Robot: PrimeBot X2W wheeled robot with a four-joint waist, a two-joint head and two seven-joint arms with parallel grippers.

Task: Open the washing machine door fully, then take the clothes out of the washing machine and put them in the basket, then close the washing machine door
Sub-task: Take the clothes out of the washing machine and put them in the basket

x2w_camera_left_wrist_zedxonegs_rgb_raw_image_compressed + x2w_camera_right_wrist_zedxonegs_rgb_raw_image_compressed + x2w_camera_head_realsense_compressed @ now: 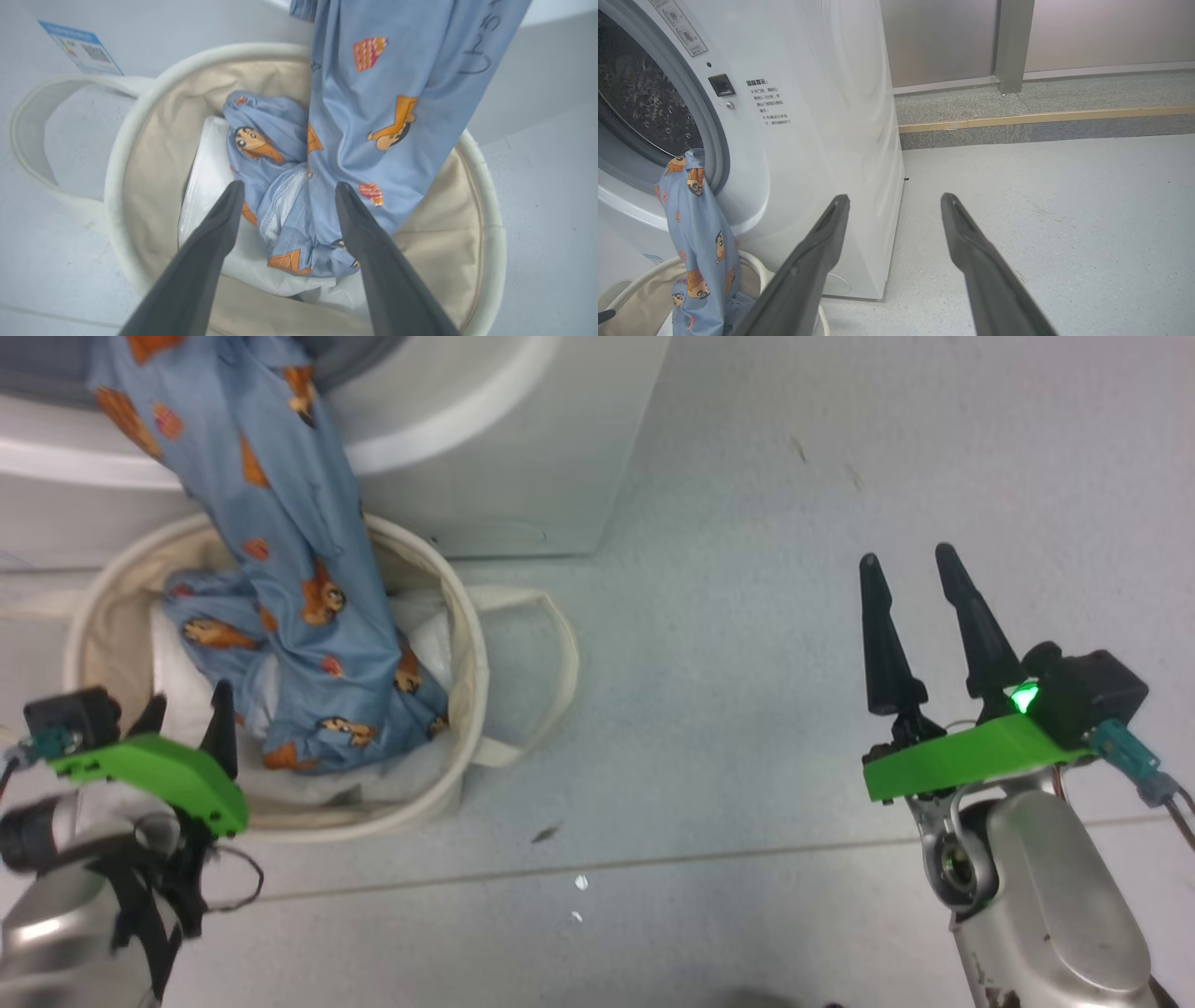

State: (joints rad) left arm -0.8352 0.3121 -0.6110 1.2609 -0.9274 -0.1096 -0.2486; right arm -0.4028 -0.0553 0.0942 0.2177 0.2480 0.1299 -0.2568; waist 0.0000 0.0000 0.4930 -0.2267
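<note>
The clothes [299, 569], light blue with orange cartoon prints, hang from the washing machine's [485, 448] drum opening down into the cream basket [471, 644] on the floor in front of it. Their lower end lies bunched inside the basket [131, 140]. My left gripper [187, 705] hovers over the basket's near rim. It is open, its fingers [210, 242] apart just above the bunched clothes [373, 116] and holding nothing. My right gripper [907, 558] stands open and empty over bare floor to the right. In the right wrist view the clothes [698, 224] drape over the grey gasket [703, 121]. The washing machine door is out of view.
A white folded sheet [201, 186] lies in the basket under the clothes. A basket loop handle [551, 663] sticks out to the right. Beyond the washer's side [859, 140], a raised kerb [1041, 121] runs along the wall. Small scraps [581, 883] dot the grey floor.
</note>
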